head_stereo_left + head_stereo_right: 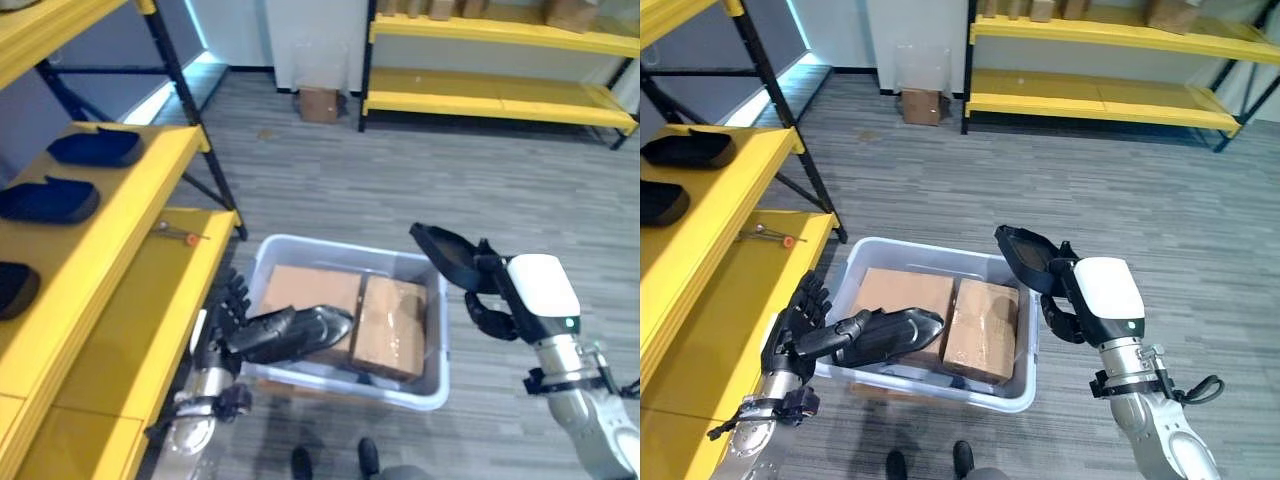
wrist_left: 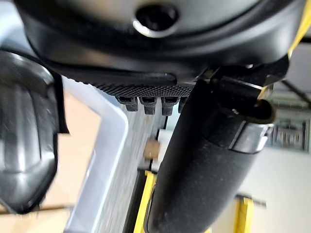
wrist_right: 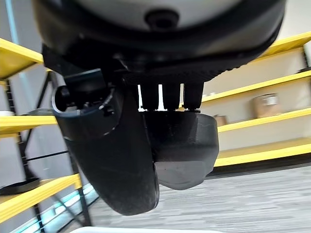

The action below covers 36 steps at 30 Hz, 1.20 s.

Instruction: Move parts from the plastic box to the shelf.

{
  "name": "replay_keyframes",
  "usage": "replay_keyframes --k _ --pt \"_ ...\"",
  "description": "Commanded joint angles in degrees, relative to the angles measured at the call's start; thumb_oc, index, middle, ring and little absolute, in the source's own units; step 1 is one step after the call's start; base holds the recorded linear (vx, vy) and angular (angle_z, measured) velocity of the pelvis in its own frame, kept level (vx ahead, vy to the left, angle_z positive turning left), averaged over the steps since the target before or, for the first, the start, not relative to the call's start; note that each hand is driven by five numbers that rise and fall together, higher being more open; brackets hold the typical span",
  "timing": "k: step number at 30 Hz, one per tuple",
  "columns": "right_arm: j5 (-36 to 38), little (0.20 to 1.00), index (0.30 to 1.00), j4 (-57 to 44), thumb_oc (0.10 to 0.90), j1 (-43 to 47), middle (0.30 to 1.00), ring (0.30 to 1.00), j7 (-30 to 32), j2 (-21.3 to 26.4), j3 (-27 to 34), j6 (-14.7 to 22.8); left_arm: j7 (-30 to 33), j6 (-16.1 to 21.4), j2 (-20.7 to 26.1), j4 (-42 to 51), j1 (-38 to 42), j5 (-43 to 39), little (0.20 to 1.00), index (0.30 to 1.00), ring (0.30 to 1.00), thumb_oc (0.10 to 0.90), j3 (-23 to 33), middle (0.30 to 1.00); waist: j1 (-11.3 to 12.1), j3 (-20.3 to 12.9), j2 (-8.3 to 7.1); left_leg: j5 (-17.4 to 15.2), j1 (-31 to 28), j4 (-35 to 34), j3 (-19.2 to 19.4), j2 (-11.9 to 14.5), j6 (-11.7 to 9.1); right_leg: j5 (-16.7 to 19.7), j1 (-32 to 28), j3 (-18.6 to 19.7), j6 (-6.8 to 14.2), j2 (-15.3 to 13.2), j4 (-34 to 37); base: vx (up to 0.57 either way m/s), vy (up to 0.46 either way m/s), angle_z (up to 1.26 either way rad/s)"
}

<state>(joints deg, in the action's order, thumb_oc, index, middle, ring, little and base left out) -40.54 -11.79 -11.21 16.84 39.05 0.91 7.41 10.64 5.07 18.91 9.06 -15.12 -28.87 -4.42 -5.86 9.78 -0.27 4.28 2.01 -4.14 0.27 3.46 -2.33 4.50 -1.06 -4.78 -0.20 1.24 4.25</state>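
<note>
A humanoid robot stands over a plastic box (image 1: 345, 385) on the floor, a black moulded part in its right hand, midway through shifting parts to the yellow shelf (image 1: 150, 290) on its left. The left hand (image 1: 228, 320), low at the box's near-left corner, has its thumb and fingers (image 1: 810, 300) spread open near the end of a long dark part (image 1: 295, 332), which it does not grip; the piece lies in the box, on top of two cardboard boxes (image 1: 355, 315) lying side by side inside. The right hand (image 1: 1070, 300) is raised at the box's right edge, its fingers and thumb curled round a second part (image 1: 1025, 255) held tilted up and clear of the rim; the right wrist view shows that piece pinched between thumb and fingers with shelving beyond. Three similar dark parts (image 1: 95, 148) already lie in a row on the upper shelf level at far left, which suggests the work is well under way. A small tool with an orange tip (image 1: 180, 234) rests on the lower level, near its far end. The right hand's piece appears lifted free so it can swing left without catching the box wall; that one, already held, looks likeliest to go first. A further cardboard box (image 1: 319, 104) sits on the floor far off, by more yellow racking.
</note>
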Motion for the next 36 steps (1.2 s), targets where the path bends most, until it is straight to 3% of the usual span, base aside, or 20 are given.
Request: replay_keyframes --k 1,2,3,4,8,10,15,19,27,31,34,36 --pt "-0.8 0.300 0.300 -2.7 0.400 8.1 0.300 0.300 7.5 4.4 4.3 2.2 0.2 5.3 1.6 3.0 4.8 1.0 1.000 1.000 1.000 0.900 1.8 1.000 1.7 -2.4 0.42 4.2 2.1 0.8 0.5 7.7 -3.1 -11.5 8.4 -1.0 2.3 0.3 -14.7 -0.15 0.026 0.72" --pt "-0.7 0.300 0.300 -2.2 0.400 7.4 0.300 0.300 8.1 4.8 5.3 2.2 0.1 5.4 1.6 3.0 5.4 0.9 1.000 1.000 1.000 0.900 1.6 1.000 1.1 -1.8 -0.61 0.5 2.1 6.1 3.8 8.7 -2.0 -11.5 9.3 -3.4 2.4 -1.9 -15.9 -0.11 0.018 0.94" --pt "-0.7 0.300 0.300 -2.2 0.400 7.4 0.300 0.300 8.1 4.7 5.3 2.2 0.1 5.4 1.6 3.0 5.5 0.9 1.000 1.000 1.000 0.900 1.6 1.000 1.1 -1.8 -0.62 0.5 2.5 6.4 3.7 8.7 -2.0 -11.3 9.5 -3.5 2.3 -1.9 -15.9 -0.20 0.018 0.92" --pt "-0.4 0.300 0.300 -1.8 0.400 6.2 0.300 0.300 8.9 4.6 6.5 1.8 0.4 5.7 1.4 3.0 6.6 0.0 1.000 1.000 1.000 0.900 1.7 1.000 0.4 -1.6 -1.81 -3.1 2.2 11.4 8.7 11.4 -1.4 -11.1 10.1 -6.9 2.3 -4.4 -15.9 -0.13 0.019 1.00" --pt "0.0 0.300 0.300 -1.9 0.400 3.0 0.300 0.300 9.5 2.8 9.1 0.9 0.3 5.6 1.3 2.7 7.5 -0.6 1.000 1.000 1.000 0.900 1.8 1.000 0.1 -1.6 -1.67 -6.8 0.7 14.5 8.6 13.7 -2.7 -12.4 9.2 -9.8 3.2 -6.3 -15.9 0.03 0.066 1.12" --pt "0.8 0.300 0.300 -2.6 0.400 0.3 0.300 0.300 9.3 0.7 11.5 0.5 0.0 5.3 0.9 2.7 7.6 -0.7 1.000 1.000 1.000 0.900 1.9 1.000 -0.4 -1.7 -0.79 -6.5 0.2 10.8 8.6 13.3 -3.7 -11.8 8.0 -11.4 4.4 -8.1 -15.9 0.11 0.235 0.74" --pt "0.8 0.300 0.300 -2.4 0.400 1.2 0.300 0.300 8.2 -1.0 11.2 0.0 0.2 5.9 2.1 4.0 6.5 0.3 1.000 1.000 1.000 0.900 3.9 1.000 0.4 -1.5 -0.35 -6.8 -0.1 9.0 10.7 9.8 -2.7 -8.3 7.1 -11.9 6.2 -11.7 -14.1 0.07 0.241 0.40" --pt "1.3 0.300 0.300 -2.1 0.400 2.5 0.300 0.300 8.0 -1.3 9.8 0.0 0.8 6.3 2.2 4.3 5.8 0.5 1.000 1.000 1.000 0.900 4.8 1.000 1.2 -1.5 -0.69 -7.3 0.0 8.8 11.2 7.9 -2.2 -6.4 6.3 -11.8 7.1 -12.6 -11.1 0.05 0.144 0.12" --pt "0.9 0.300 0.300 -1.8 0.400 6.8 0.300 0.300 6.2 -2.4 5.6 -0.2 2.0 6.6 2.0 5.0 4.1 1.6 1.000 1.000 1.000 0.900 6.3 1.000 3.7 -2.0 -2.61 -7.0 1.6 5.3 9.1 2.5 0.3 -1.4 5.6 -11.6 9.9 -15.2 -5.5 0.03 0.170 0.12" --pt "0.8 0.300 0.300 -1.0 0.400 10.1 0.300 0.300 5.6 -3.2 3.0 -0.7 3.4 7.4 2.0 5.2 4.1 2.0 1.000 1.000 1.000 0.900 7.4 1.000 5.2 -1.6 -3.46 -8.1 3.6 6.6 7.4 -1.4 2.3 1.4 5.9 -9.7 11.3 -17.6 -5.4 0.03 0.257 0.25" --pt "0.6 0.300 0.300 -0.7 0.400 11.5 0.300 0.300 5.6 -4.1 1.9 -1.2 4.1 7.8 2.8 4.8 4.8 2.6 1.000 1.000 1.000 0.900 7.6 1.000 5.6 -1.7 -3.24 -7.8 4.7 6.1 6.2 -3.5 3.6 3.2 6.9 -8.7 11.8 -19.1 -6.7 0.03 0.197 0.37" --pt "0.6 0.300 0.300 -0.4 0.400 11.9 0.300 0.300 5.4 -4.5 1.5 -1.3 4.1 8.0 3.3 4.4 5.7 2.6 1.000 1.000 1.000 0.900 7.3 1.000 4.8 -1.7 -2.55 -7.8 4.4 5.3 4.8 -4.6 4.2 3.7 7.5 -4.2 11.1 -18.4 -8.1 0.10 0.165 0.34"
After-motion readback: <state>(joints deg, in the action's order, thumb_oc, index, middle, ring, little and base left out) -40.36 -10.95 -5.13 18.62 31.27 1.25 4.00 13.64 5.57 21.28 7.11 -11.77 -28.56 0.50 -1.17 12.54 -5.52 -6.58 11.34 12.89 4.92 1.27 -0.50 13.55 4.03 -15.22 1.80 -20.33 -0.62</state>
